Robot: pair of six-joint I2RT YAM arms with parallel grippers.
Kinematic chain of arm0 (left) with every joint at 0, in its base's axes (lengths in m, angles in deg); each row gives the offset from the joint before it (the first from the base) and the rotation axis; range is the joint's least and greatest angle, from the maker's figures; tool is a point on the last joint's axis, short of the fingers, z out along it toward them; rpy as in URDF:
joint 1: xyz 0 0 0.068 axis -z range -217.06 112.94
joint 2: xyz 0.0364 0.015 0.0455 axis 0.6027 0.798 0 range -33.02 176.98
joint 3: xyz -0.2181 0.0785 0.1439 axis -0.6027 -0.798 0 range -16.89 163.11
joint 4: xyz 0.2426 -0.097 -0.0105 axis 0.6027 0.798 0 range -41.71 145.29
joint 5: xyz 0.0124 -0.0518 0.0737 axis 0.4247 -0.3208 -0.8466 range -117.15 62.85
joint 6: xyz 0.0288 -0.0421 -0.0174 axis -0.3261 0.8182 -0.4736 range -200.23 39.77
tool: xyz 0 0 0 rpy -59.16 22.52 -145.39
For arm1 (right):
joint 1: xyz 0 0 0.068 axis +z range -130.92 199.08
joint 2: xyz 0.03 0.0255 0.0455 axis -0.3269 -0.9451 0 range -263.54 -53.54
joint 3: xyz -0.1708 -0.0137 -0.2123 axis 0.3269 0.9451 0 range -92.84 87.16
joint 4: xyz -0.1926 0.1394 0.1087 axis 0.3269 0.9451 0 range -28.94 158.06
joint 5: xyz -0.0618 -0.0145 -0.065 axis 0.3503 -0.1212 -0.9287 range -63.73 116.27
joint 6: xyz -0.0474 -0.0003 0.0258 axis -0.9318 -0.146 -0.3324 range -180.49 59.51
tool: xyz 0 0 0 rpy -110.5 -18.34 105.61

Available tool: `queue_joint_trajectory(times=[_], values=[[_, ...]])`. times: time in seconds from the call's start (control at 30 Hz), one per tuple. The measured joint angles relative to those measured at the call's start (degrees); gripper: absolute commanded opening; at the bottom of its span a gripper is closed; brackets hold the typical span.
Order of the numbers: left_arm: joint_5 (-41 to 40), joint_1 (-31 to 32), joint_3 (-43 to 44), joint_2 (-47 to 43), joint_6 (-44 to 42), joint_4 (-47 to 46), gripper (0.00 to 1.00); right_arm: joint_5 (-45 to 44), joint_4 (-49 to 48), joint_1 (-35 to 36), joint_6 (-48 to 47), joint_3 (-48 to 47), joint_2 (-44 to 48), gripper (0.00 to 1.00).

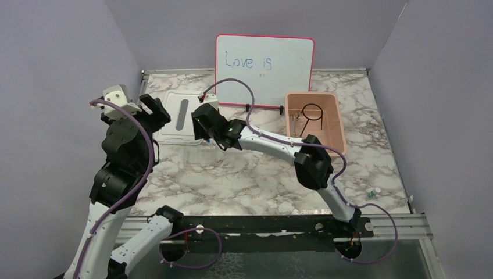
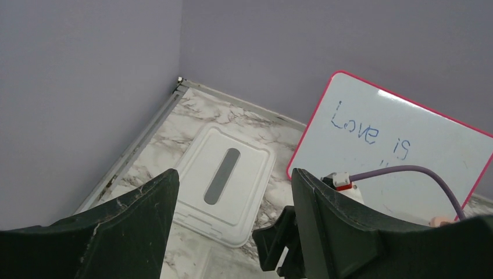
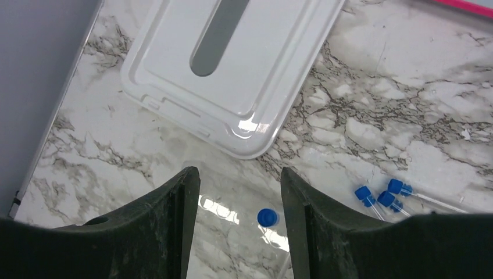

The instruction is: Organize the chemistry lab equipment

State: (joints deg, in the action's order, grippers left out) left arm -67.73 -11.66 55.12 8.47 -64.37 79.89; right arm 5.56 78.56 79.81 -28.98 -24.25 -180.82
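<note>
Hovering at left, the left end effector (image 2: 231,180) is spread and empty beside the white lid (image 3: 273,64). Next, the right end effector (image 3: 238,174) is spread, with one blue-capped tube (image 3: 267,218) lying on the tabletop (image 1: 232,180) between its fingers and three more tubes (image 3: 386,197) just right. At far right, a black wire ring (image 1: 311,113) lies in the pink tub (image 1: 337,125).

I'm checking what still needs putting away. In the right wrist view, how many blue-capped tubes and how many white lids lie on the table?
blue-capped tubes: 4
white lid: 1
Total: 5
</note>
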Motion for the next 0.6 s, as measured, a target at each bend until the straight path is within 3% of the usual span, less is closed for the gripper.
queue_joint_trajectory(times=[0.13,0.33,0.6], values=[[-0.50,-0.17,-0.22,-0.11,-0.50,0.50,0.74,-1.22,1.33,0.00,-1.92,-3.76,-3.76,0.57],[-1.25,-0.17,-1.33,-1.11,-0.74,1.09,0.74,-1.77,3.61,0.02,-3.76,-2.16,-4.50,0.54],[-1.22,-0.17,-2.95,-1.22,-0.70,1.25,0.74,-1.77,5.81,0.02,-4.61,-0.15,-4.50,0.44]])
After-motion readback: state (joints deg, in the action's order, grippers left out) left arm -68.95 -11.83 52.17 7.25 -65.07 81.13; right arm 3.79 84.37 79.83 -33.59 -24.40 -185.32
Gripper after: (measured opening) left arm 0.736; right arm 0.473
